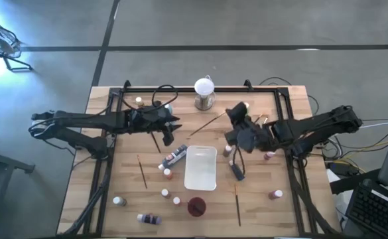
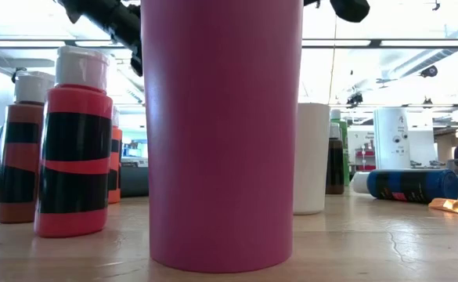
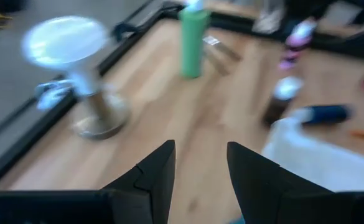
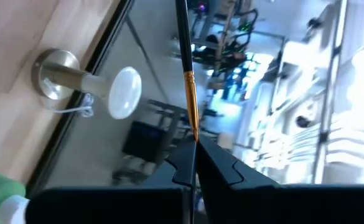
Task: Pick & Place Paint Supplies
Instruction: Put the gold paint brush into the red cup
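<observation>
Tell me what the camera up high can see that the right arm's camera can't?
Only the high view shows the white tray, the dark red cup, the little paint bottles scattered on the table, and the left gripper hanging open with nothing in it. Only the right wrist view shows, up close, the right gripper shut on a thin brush, plus the bright room beyond. Both show the white globe on its metal base and the wooden tabletop.
</observation>
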You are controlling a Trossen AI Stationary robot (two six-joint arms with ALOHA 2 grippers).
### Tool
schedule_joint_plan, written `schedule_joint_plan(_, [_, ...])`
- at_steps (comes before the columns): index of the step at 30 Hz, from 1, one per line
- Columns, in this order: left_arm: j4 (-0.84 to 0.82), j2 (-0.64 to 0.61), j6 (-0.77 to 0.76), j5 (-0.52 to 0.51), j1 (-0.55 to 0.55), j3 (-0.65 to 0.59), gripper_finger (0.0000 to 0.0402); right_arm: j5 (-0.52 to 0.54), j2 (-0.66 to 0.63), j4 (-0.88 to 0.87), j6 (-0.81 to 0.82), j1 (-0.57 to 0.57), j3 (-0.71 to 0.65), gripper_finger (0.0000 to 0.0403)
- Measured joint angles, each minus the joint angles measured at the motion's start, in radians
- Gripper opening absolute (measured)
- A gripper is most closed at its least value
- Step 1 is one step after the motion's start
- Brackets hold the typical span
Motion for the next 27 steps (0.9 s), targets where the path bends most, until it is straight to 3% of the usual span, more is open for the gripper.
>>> schedule_joint_plan(7, [0.138, -0.002, -0.035, 0.37, 0.038, 0.078, 0.0151, 0.052, 0.049, 0.021, -0.021, 0.103, 0.0, 0.0008])
schedule_joint_plan(16, [0.141, 0.045, -0.271, 0.846, 0.193, 0.191, 0.0151, 0.059, 0.105, 0.172, -0.176, 0.141, 0.0, 0.0008])
schedule_joint_plan(22, [0.145, 0.113, -0.363, 1.036, 0.227, 0.191, 0.0151, 0.079, 0.123, 0.265, -0.303, 0.141, 0.0, 0.0008])
schedule_joint_plan(27, [0.149, 0.161, -0.371, 1.076, 0.22, 0.197, 0.0151, 0.078, 0.125, 0.312, -0.314, 0.138, 0.0, 0.0008])
